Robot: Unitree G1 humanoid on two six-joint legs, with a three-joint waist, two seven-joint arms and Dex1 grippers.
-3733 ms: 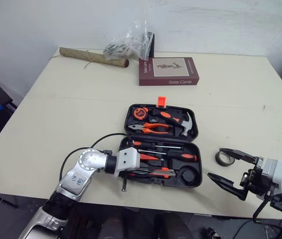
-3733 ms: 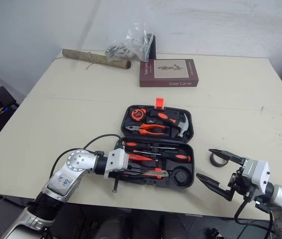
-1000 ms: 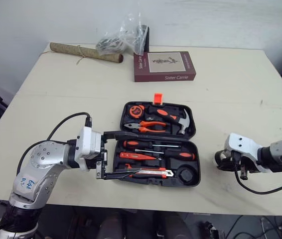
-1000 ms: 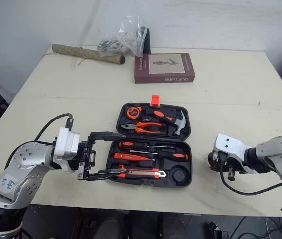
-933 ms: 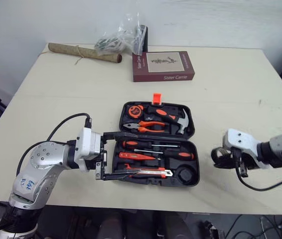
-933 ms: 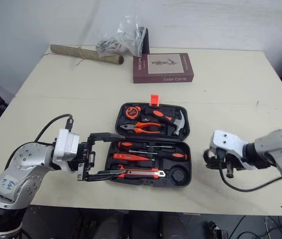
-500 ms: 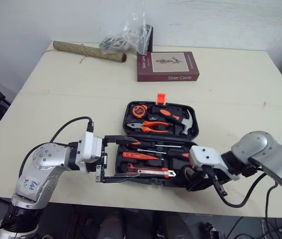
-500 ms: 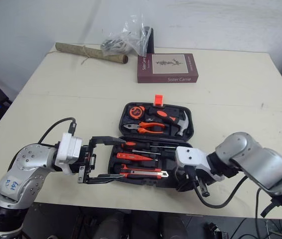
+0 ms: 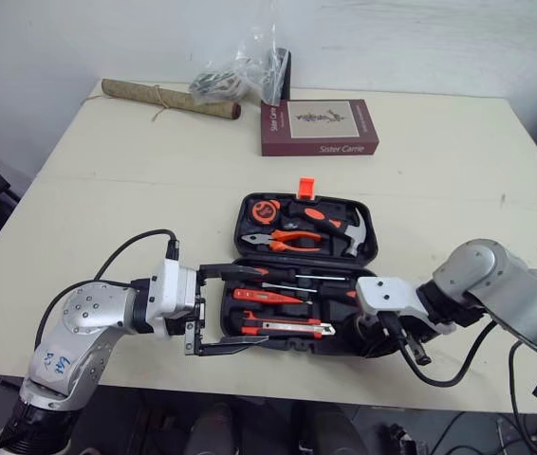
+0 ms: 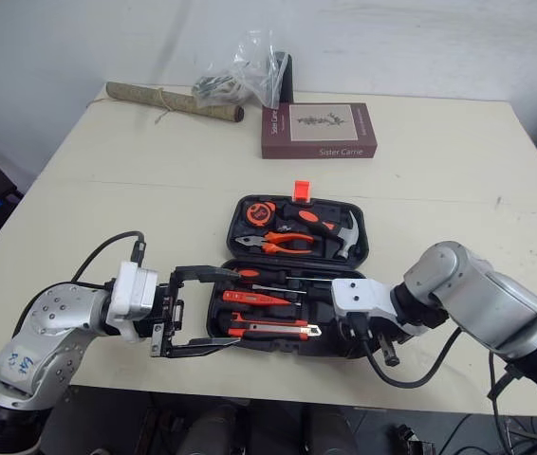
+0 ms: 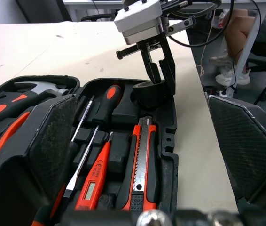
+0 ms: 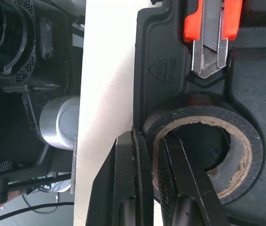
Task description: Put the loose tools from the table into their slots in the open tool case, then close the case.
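Right gripper (image 12: 152, 145): jaws clamped on tape (image 12: 203, 113) wall, over its case (image 12: 170, 70) slot (seating uncertain). Early release may leave it proud, fouling closure. Left gripper (image 9: 249, 306): jaws apart.

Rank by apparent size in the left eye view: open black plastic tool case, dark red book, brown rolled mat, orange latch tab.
1. Open black plastic tool case
2. Dark red book
3. Brown rolled mat, long but thin
4. Orange latch tab
Book and mat sit farther away; real sizes unsure.
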